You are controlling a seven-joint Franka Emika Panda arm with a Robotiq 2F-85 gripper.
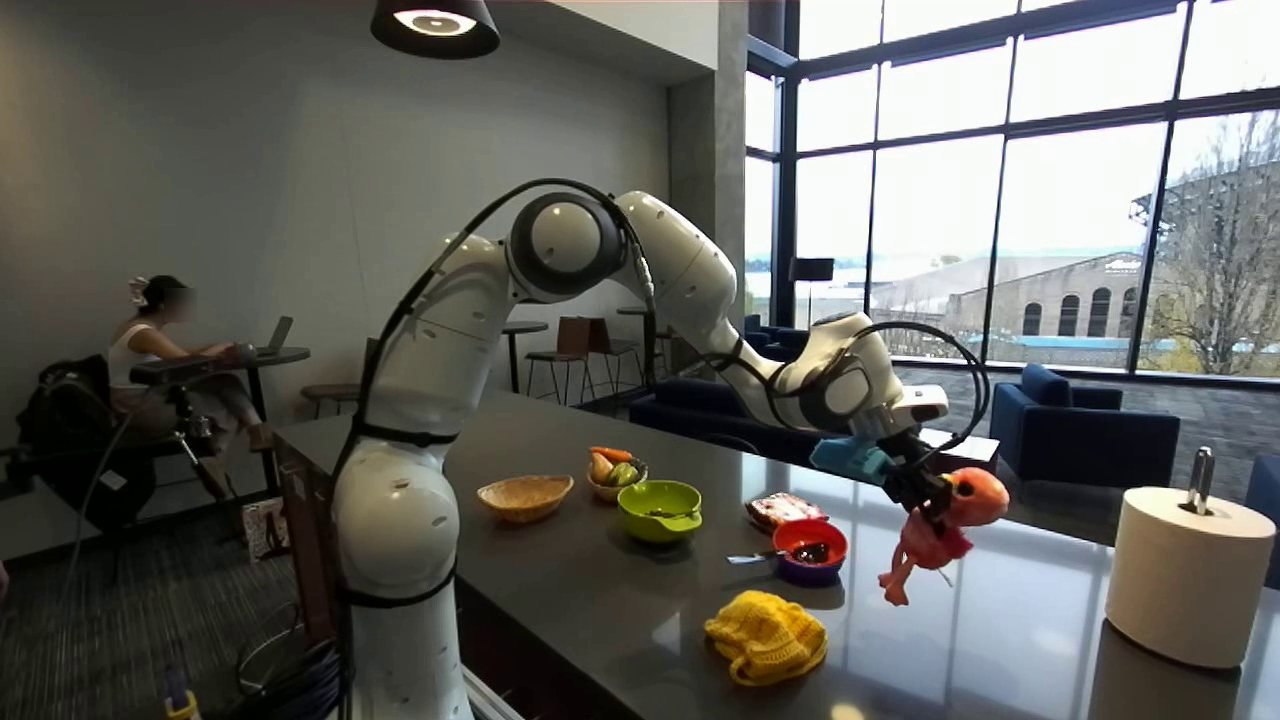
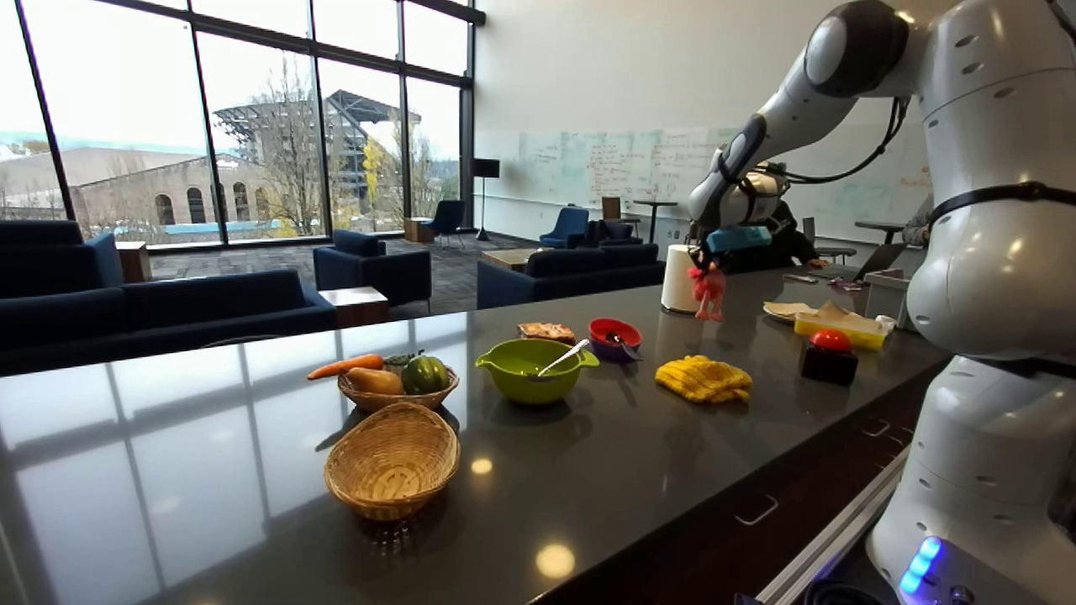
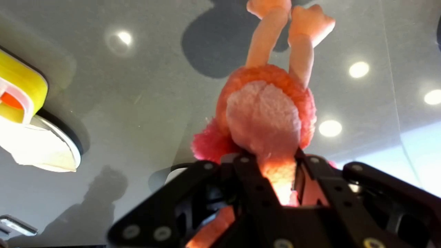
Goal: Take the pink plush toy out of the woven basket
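1. Gripper (image 3: 270, 156) clamped on the pink plush toy (image 1: 930, 540), one finger each side of what looks like its neck.
2. Toy hangs above the counter (image 1: 600, 590), legs down, feet apart from the surface. In an exterior view it shows between the yellow cloth (image 1: 768, 637) and the paper towel roll (image 1: 1190, 575).
3. Woven basket (image 2: 392, 470) stands well apart from it; a second basket (image 2: 439, 397) near that one bears vegetables (image 2: 377, 381). Toy is out of both. My reading: taking-out done, setting-down left.
4. Doing that well: lower straight and slowly, away from cloth and roll. Limp legs will likely fold, so let the body take the counter before loosening; part the fingers evenly and rise without dragging the plush.
5. Gripper again: fingers partway together, not meeting, soft body filling the gap. Head shows past the fingers in an exterior view. Touches nothing else that I can see.
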